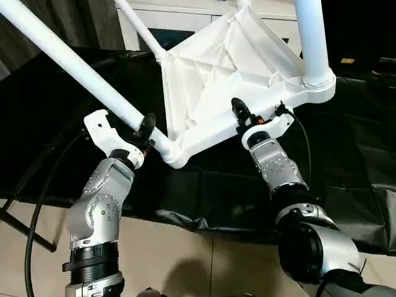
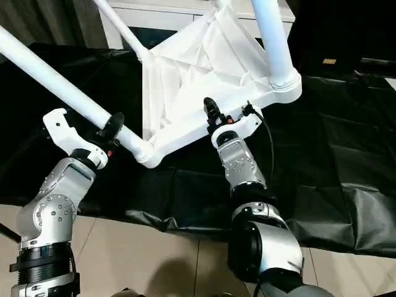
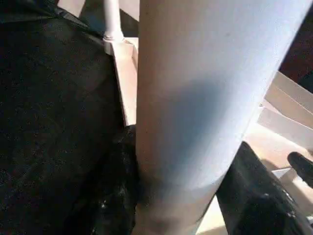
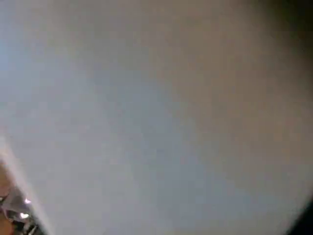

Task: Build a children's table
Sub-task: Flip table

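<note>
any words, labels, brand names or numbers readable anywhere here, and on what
None can be read.
Tabletop and legs: plain white, no print showing.
Small yellowish tag on the black sheet: too small to read.
Left end effector and right end effector: no legible marking.

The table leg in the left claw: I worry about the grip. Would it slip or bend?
The leg looks like a smooth round tube, so it may twist or slide in the left claw. It runs straight despite its length, so probably stiff. Likely hollow and light.
</note>
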Tool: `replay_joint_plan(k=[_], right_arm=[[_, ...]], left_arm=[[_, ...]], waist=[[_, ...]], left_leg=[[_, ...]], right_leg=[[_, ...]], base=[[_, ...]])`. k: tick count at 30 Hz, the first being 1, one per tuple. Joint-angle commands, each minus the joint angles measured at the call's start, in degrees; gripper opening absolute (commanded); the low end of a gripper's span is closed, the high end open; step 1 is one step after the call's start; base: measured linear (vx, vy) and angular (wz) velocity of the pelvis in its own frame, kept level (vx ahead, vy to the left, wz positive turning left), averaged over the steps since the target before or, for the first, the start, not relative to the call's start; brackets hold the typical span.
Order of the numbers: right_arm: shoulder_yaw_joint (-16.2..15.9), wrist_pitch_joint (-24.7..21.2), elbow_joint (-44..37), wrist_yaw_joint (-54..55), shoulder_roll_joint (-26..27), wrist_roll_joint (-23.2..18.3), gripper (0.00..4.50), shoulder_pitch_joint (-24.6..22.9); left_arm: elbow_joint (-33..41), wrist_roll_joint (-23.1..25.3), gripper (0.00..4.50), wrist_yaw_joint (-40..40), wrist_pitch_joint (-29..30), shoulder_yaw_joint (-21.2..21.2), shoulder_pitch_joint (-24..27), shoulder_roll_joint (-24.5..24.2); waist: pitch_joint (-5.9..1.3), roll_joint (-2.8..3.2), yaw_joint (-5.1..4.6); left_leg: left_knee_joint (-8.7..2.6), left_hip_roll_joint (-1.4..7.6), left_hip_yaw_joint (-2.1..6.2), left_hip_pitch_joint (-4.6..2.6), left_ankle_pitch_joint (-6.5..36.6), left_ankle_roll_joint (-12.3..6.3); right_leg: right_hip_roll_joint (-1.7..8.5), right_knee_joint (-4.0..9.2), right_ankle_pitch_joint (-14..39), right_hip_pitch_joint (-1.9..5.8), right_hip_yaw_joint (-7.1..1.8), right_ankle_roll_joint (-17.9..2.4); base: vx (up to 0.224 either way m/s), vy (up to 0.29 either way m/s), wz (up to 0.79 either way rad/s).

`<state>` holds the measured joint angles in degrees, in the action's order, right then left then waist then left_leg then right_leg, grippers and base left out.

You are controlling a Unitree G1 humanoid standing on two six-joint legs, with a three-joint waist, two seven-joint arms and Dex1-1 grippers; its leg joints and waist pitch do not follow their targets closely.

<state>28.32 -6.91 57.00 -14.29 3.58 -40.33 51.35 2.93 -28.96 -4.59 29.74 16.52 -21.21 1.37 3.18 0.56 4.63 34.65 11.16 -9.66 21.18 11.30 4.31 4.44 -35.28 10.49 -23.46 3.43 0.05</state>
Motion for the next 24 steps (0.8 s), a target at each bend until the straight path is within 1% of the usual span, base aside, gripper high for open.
replay_joint_plan(k=[1,3,5,6,7,8,9,10,11,12,14,15,16,17,18,19,20,21,22,23,24], right_arm=[[0.35,1.49,1.44,1.51,-1.55,0.87,2.66,0.49],[-1.23,3.47,0.56,1.42,-2.07,3.27,2.44,0.22],[-2.07,4.35,-0.5,1.53,-2.28,4.52,2.26,-0.15],[-2.38,4.66,-0.98,1.59,-2.37,5.03,2.17,-0.32],[-2.51,4.77,-1.18,1.63,-2.42,5.25,2.11,-0.43],[-3.48,5.56,-2.61,1.92,-2.8,6.79,2.08,-1.19],[-3.53,5.59,-2.69,1.94,-2.82,6.87,2.08,-1.23],[-3.56,5.81,-4.05,2.28,-3.03,7.16,2.05,-1.68],[-3.92,5.86,-6.49,3.06,-3.65,7.97,2.03,-2.58],[-4.53,5.88,-8.89,3.37,-4.28,8.89,2.01,-3.59],[-5.34,5.59,-13.42,4.61,-5.38,10.41,2.01,-5.6],[-5.36,5.53,-13.96,4.83,-5.5,10.55,2.01,-5.84],[-5.39,5.45,-14.97,5.2,-5.7,10.8,2.01,-6.29],[-5.6,5.59,-18.94,6.19,-6.42,11.96,2.01,-8.07],[-5.6,5.59,-18.94,6.19,-6.42,11.96,2.01,-8.07],[-6.14,5.28,-23.37,7.41,-7.5,13.59,2.01,-10.26],[-6.33,4.91,-25.8,8.56,-8.09,14.49,2.01,-11.44],[-6.43,4.69,-26.92,9.09,-8.33,14.84,2.01,-11.99],[-6.84,4.1,-28.69,9.57,-8.82,15.53,2.01,-12.78],[-7.58,3.31,-31.21,10.42,-9.73,16.97,2.01,-13.85],[-7.84,3.13,-32.09,10.85,-10.13,17.68,2.01,-14.2]], left_arm=[[2.16,-3.28,1.9,-0.69,-0.14,-0.07,-0.7,1.16],[2.3,-3.85,2.6,0.2,0.77,0.61,-0.38,1.35],[2.53,-4.75,2.6,0.32,1.36,1.14,-0.21,1.53],[2.63,-5.1,2.64,0.4,1.63,1.35,-0.16,1.6],[2.63,-5.06,2.76,0.4,1.63,1.36,-0.14,1.56],[2.63,-4.77,2.93,0.4,1.66,1.36,0.01,1.28],[2.63,-4.76,3.03,0.4,1.66,1.36,0.02,1.26],[2.46,-3.89,3.04,0.54,1.05,1.35,-0.01,0.82],[2.12,-2.44,3.03,1.28,-0.21,1.61,-0.29,0.28],[1.58,-1.17,3.09,1.84,-1.65,1.9,-0.61,-0.32],[0.55,0.13,3.32,3.42,-3.63,3.2,-1.14,-1.05],[0.42,0.18,3.36,3.69,-3.79,3.43,-1.19,-1.1],[0.21,0.27,3.36,4.17,-4.06,3.82,-1.27,-1.22],[-0.42,0.71,3.36,5.5,-4.83,4.89,-1.26,-2.04],[-0.42,0.71,3.36,5.5,-4.83,4.89,-1.26,-2.04],[-1.57,1.57,3.36,7.33,-6.02,6.47,-1.4,-3.07],[-2.1,1.94,3.36,7.99,-6.64,7.26,-1.48,-3.66],[-2.31,2.1,3.36,8.23,-6.91,7.57,-1.51,-3.9],[-2.54,2.17,3.36,8.38,-7.16,8.02,-1.59,-4.31],[-2.92,2.31,3.36,8.67,-7.29,8.67,-1.8,-5.03],[-3.12,2.39,3.36,8.81,-7.27,8.93,-1.9,-5.37]], waist=[[-4.44,-0.09,0.02],[-4.49,0.01,0.04],[-4.51,-0.16,0.07],[-4.51,-0.03,0.2],[-4.42,-0.12,0.17],[-4.37,-0.14,0.23],[-4.29,-0.11,0.3],[-4.31,-0.26,0.33],[-4.29,-0.15,0.52],[-4.4,-0.26,0.72],[-4.37,-0.12,0.89],[-4.42,-0.17,0.95],[-4.47,-0.19,0.93],[-4.43,-0.12,1.14],[-4.49,-0.16,1.21],[-4.44,-0.06,1.2],[-4.42,-0.01,1.4],[-4.4,0.0,1.41],[-4.39,0.06,1.45],[-4.39,0.27,1.38],[-4.36,0.17,1.34]], left_leg=[[-3.61,1.39,-0.25,-0.42,4.72,-3.24],[-3.56,1.41,-0.21,-0.42,4.21,-3.24],[-3.47,1.34,-0.31,-0.36,3.58,-3.17],[-3.48,1.39,-0.33,-0.47,3.88,-2.99],[-3.51,1.46,-0.37,-0.46,4.44,-3.01],[-3.55,1.36,-0.36,-0.49,5.25,-3.01],[-3.61,1.42,-0.41,-0.63,6.06,-2.97],[-3.58,1.43,-0.46,-0.71,6.37,-3.0],[-3.65,1.49,-0.48,-0.81,6.31,-3.06],[-3.58,1.55,-0.55,-0.93,5.66,-3.13],[-3.63,1.56,-0.56,-0.74,4.71,-3.03],[-3.64,1.57,-0.57,-0.74,4.37,-2.52],[-3.63,1.56,-0.58,-0.77,4.41,-2.25],[-3.63,1.51,-0.6,-0.85,4.36,-1.5],[-3.65,1.5,-0.57,-0.79,4.23,-1.29],[-3.72,1.46,-0.5,-0.67,4.18,-1.08],[-3.72,1.41,-0.6,-0.89,4.48,-0.69],[-3.8,1.36,-0.55,-0.86,4.71,-0.19],[-3.8,1.36,-0.55,-0.91,4.95,0.08],[-3.9,1.36,-0.5,-0.89,5.79,0.56],[-3.97,1.29,-0.47,-0.9,6.14,1.18]], right_leg=[[2.95,2.79,1.43,3.29,-1.94,-14.63],[2.94,2.71,1.15,3.25,-1.92,-14.61],[3.0,2.62,0.73,3.3,-1.98,-14.89],[2.95,2.61,0.7,3.21,-2.01,-15.29],[2.88,2.71,1.02,3.15,-2.01,-15.23],[2.82,2.81,2.03,3.15,-1.97,-14.75],[2.85,3.01,3.16,3.04,-1.99,-14.26],[2.85,3.05,3.63,2.97,-2.02,-14.0],[2.82,3.14,4.07,2.9,-2.02,-13.54],[2.8,3.06,3.6,2.81,-2.01,-13.21],[2.71,3.06,3.28,2.83,-1.95,-12.44],[2.62,3.0,2.91,2.87,-1.95,-11.92],[2.66,2.91,2.79,2.87,-1.95,-11.82],[2.56,2.99,2.53,2.81,-2.03,-11.03],[2.6,2.85,2.35,2.86,-2.02,-10.92],[2.56,2.85,2.46,2.92,-2.01,-10.69],[2.53,3.05,2.78,2.75,-2.04,-10.03],[2.45,3.07,2.87,2.82,-2.07,-9.52],[2.47,3.07,3.07,2.74,-2.08,-9.32],[2.5,3.07,3.58,2.74,-2.08,-8.99],[2.38,3.19,3.95,2.78,-2.06,-8.32]], base=[[0.0,0.0,0.0],[0.0,0.0,0.0],[0.0,0.0,0.0],[0.0,0.0,0.0],[0.0,0.0,0.0],[0.0,0.0,0.0],[0.0,0.0,0.0],[0.0,0.0,0.0],[0.0,0.0,0.0],[0.0,0.0,0.0],[0.0,0.0,0.0],[0.0,0.0,0.0],[0.0,0.0,0.0],[0.0,0.0,0.0],[0.0,0.0,0.0],[0.0,0.0,0.0],[0.0,0.0,0.0],[0.0,0.0,0.0],[0.0,0.0,0.0],[0.0,0.0,0.0],[0.0,0.0,0.0]])
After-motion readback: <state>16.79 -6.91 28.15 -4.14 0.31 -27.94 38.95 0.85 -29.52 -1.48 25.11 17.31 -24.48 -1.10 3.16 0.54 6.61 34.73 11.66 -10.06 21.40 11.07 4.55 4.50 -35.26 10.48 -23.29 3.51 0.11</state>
